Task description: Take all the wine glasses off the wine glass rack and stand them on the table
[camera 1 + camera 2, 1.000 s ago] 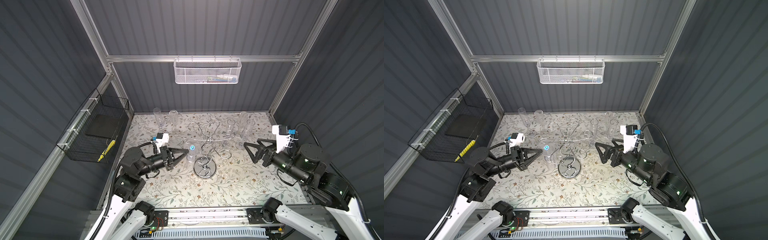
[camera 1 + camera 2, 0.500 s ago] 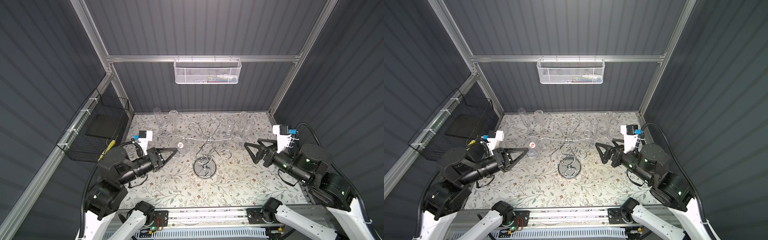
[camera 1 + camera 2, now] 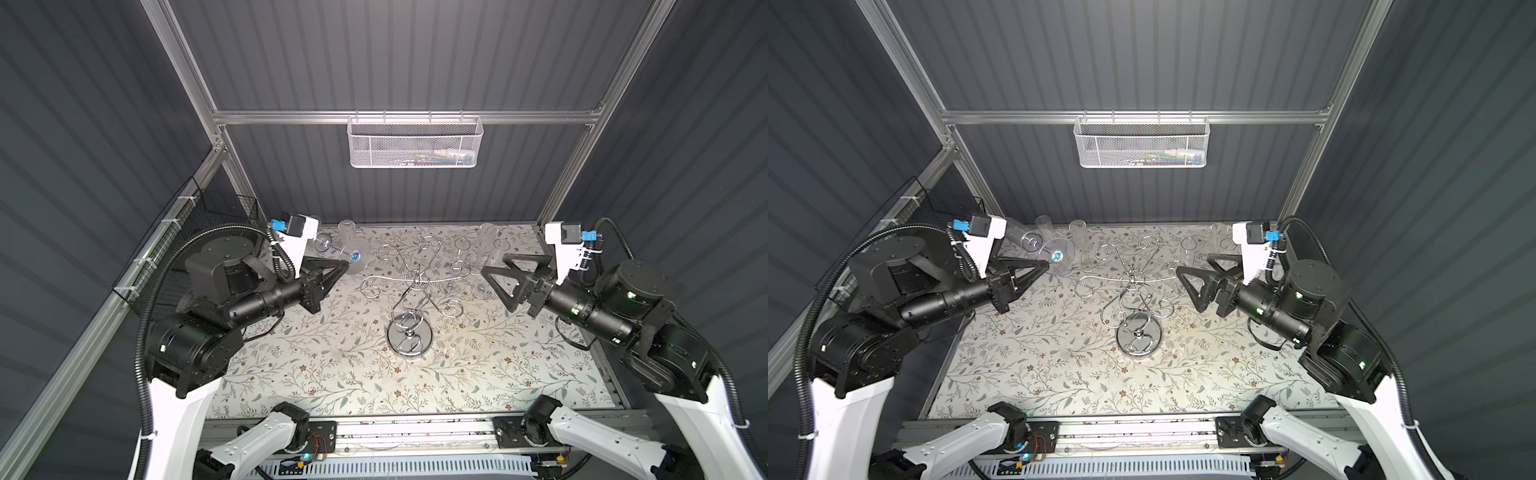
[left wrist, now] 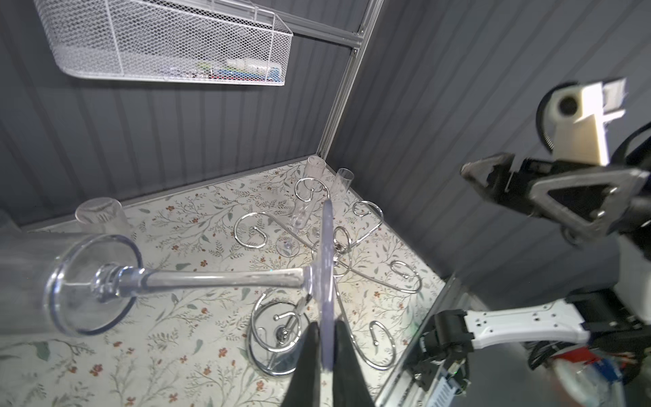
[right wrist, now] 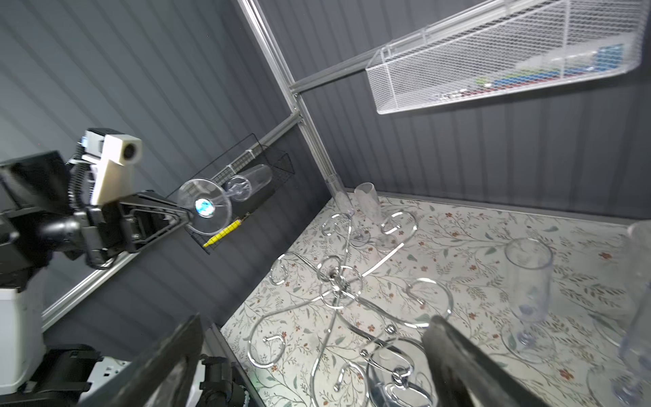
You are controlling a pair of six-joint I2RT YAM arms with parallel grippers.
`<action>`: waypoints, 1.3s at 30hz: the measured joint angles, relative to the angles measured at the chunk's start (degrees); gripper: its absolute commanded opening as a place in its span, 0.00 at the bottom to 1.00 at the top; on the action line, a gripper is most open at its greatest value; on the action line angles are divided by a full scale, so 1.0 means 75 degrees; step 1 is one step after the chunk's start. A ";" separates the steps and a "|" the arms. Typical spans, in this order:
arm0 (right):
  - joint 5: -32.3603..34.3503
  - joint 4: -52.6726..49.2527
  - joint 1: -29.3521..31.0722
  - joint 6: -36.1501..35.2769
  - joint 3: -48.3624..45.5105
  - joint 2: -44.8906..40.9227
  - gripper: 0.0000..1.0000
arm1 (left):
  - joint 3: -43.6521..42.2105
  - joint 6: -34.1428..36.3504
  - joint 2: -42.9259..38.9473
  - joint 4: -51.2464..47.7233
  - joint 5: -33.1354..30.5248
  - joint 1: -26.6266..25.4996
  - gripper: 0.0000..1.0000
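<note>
Pinching wine glass [image 3: 358,257] by its foot rim, left gripper [image 3: 344,263] fingers clamped on it, glass sideways in air, left of wine glass rack [image 3: 417,279] standing mid table [image 3: 332,374]; right gripper [image 3: 494,264] beside rack, fingers wide apart, empty.

1. The wine glass [image 3: 354,261] is clear, with a long thin stem and a wide round foot that carries a small blue sticker at its centre. It lies on its side in the air, with its foot towards the rack and its bowl pointing away. The left hand [image 3: 345,263] pinches the rim of the foot. The glass hangs apart from the rack, left of it.
2. The wine glass rack [image 3: 417,279] is shiny chrome wire. It has a round mirrored base, a central post and curled, spiral-ended arms spreading outward. It stands upright near the middle of the floral tabletop [image 3: 332,374].
</note>
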 measured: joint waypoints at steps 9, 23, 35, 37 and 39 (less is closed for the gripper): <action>-0.1157 0.0070 0.0000 0.0085 0.1454 0.1408 0.93 | -0.0423 0.3089 0.0353 0.1472 0.0892 -0.0041 0.00; -0.2847 0.0568 0.0000 0.1116 0.1874 0.3083 0.75 | -0.0883 0.5928 0.0726 0.2588 0.2098 -0.0391 0.00; -0.3305 0.1160 0.0055 0.1743 0.1990 0.3497 0.53 | -0.0909 0.7050 0.1087 0.2503 0.2110 -0.1148 0.00; -0.3319 0.1172 0.0099 0.1795 0.1993 0.3547 0.49 | -0.0912 0.7120 0.1102 0.2492 0.2107 -0.1195 0.00; -0.3334 0.1204 0.0143 0.1830 0.1993 0.3596 0.46 | -0.0912 0.7175 0.1107 0.2483 0.2107 -0.1233 0.00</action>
